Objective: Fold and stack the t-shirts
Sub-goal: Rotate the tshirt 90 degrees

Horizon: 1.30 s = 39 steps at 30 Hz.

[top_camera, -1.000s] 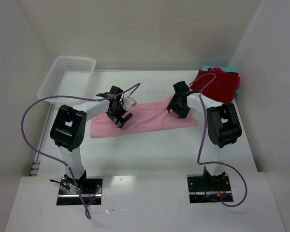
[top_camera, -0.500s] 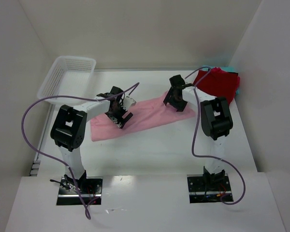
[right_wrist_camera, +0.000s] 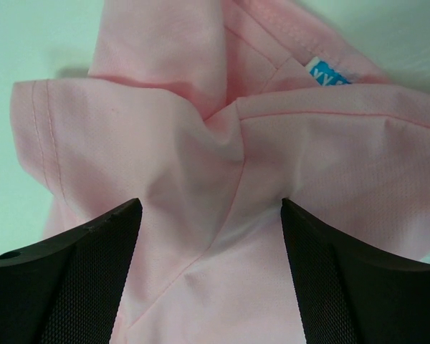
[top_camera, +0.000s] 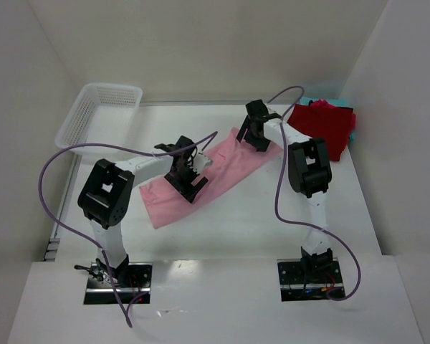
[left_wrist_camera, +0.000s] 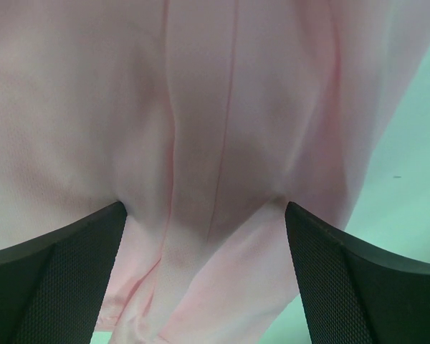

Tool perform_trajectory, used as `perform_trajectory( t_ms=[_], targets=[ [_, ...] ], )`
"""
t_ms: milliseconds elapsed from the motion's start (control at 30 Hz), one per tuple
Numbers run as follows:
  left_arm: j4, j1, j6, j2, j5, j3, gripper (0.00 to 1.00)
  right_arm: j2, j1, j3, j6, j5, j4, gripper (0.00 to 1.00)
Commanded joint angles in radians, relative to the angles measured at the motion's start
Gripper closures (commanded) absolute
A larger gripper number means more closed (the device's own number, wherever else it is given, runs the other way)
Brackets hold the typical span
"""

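Observation:
The light pink t-shirt (top_camera: 218, 170), folded into a long strip, lies diagonally across the table from near left to far right. My left gripper (top_camera: 188, 183) stands open on its middle, both fingers pressed onto the cloth (left_wrist_camera: 201, 107) with pink fabric puckered between them (left_wrist_camera: 204, 272). My right gripper (top_camera: 252, 135) stands open on the strip's far right end, by the sleeve hem and collar (right_wrist_camera: 201, 143), its fingers wide apart on the fabric (right_wrist_camera: 211, 272). The dark red t-shirt (top_camera: 322, 125) lies folded at the far right, with a teal one (top_camera: 352, 129) showing at its edge.
A white mesh basket (top_camera: 107, 89) sits at the far left corner. White walls close the table on the left, back and right. A blue neck label (right_wrist_camera: 330, 72) shows on the pink shirt. Purple cables loop above both arms.
The pink strip has swung from lying crosswise to a diagonal. My right gripper moved back and left with its end and opened wider; my left gripper shifted right and nearer.

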Motion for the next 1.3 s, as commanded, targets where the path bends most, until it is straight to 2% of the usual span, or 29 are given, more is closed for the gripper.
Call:
perform_trajectory(
  t_ms=[0, 133, 400, 800, 1267],
  targets=[
    [-0.088, -0.057, -0.067, 0.036, 0.159, -0.033, 0.01, 0.053, 0.029, 0.037, -0.028, 0.006, 0.03, 0.16],
    [-0.097, -0.083, -0.056, 0.024, 0.229, -0.033, 0.01, 0.053, 0.029, 0.037, -0.048, 0.006, 0.06, 0.13],
    [-0.129, -0.195, -0.092, 0.013, 0.254, -0.01, 0.01, 0.131, 0.039, 0.138, -0.072, -0.004, 0.084, 0.13],
    [-0.073, -0.224, -0.131, 0.013, 0.392, -0.001, 0.01, 0.181, 0.048, 0.244, -0.115, -0.143, 0.151, 0.13],
    [-0.014, -0.224, -0.063, 0.044, 0.554, 0.025, 0.01, 0.344, 0.066, 0.574, -0.158, -0.195, 0.107, 0.12]
  ],
)
